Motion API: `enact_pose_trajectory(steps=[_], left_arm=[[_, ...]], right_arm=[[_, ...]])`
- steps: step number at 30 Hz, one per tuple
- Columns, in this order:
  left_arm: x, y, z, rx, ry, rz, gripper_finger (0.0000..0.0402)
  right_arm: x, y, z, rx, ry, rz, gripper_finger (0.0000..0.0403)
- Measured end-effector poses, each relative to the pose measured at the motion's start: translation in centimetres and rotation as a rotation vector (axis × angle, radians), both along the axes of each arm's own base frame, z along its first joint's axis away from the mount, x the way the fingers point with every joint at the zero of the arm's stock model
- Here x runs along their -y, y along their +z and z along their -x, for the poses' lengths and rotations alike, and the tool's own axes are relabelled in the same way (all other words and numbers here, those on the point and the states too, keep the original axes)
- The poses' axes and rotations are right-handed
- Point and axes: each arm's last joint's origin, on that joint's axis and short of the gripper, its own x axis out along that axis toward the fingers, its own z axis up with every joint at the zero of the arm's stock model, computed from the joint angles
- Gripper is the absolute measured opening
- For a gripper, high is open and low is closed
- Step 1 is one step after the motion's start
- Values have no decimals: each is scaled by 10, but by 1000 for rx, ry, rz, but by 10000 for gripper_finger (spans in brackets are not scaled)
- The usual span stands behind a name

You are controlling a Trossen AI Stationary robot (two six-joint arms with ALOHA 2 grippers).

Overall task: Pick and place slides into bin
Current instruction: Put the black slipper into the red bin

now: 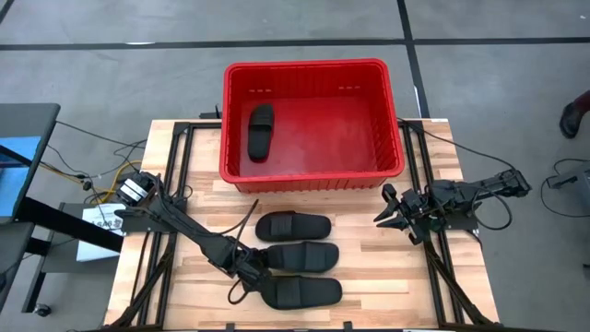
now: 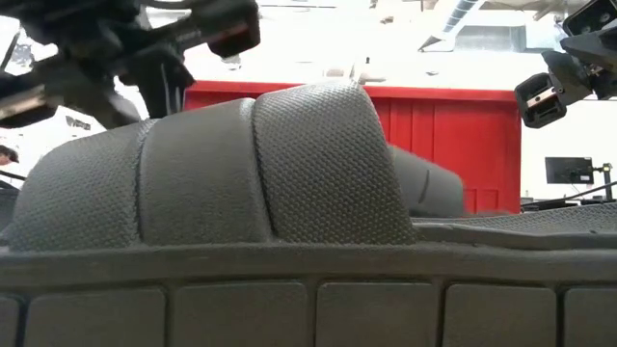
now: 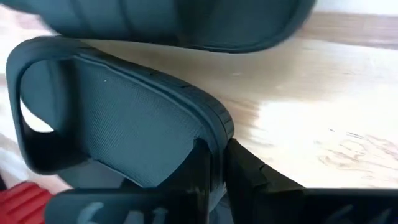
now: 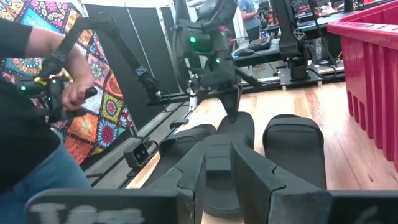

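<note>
Three black slides lie side by side on the wooden table in front of the red bin (image 1: 313, 173): the far one (image 1: 293, 226), the middle one (image 1: 304, 256) and the near one (image 1: 302, 293). Another slide (image 1: 260, 131) lies flat in the bin's left part. My left gripper (image 1: 256, 267) is shut on the middle slide's left end. In the right wrist view it (image 4: 229, 111) comes down onto that slide (image 4: 227, 155). My right gripper (image 1: 389, 210) hangs open above the table's right side, clear of everything. The near slide (image 2: 212, 164) fills the low view. My left gripper pinches the middle slide's sole rim (image 3: 214, 124) at its left end between its two fingers (image 3: 249, 171). The fingers slant down from the table's left, along the slide's length. Its right end lies on the table; whether the held end is off the wood, I cannot tell.
The far slide (image 3: 174, 25) and the near slide lie close on either side of the held one. Bare wood (image 1: 387, 277) lies to the right of the slides. A person (image 4: 37, 112) stands beyond the table's near side, holding a controller.
</note>
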Motion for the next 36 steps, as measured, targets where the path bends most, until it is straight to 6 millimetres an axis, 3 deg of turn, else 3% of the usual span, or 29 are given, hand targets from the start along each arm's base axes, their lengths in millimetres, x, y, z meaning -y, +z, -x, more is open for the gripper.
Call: enact_pose_trajectory(steps=[10, 20, 28, 36], left_arm=[[2, 18, 0, -8, 48, -67, 11], [19, 37, 9, -11, 64, -74, 11], [34, 75, 6, 93, 86, -78, 11], [35, 126, -4, 288, 177, -63, 11]], right_arm=[[0, 0, 0, 0, 0, 0, 65], [0, 0, 0, 0, 0, 0, 65], [0, 0, 0, 0, 0, 0, 65], [0, 0, 0, 0, 0, 0, 65]])
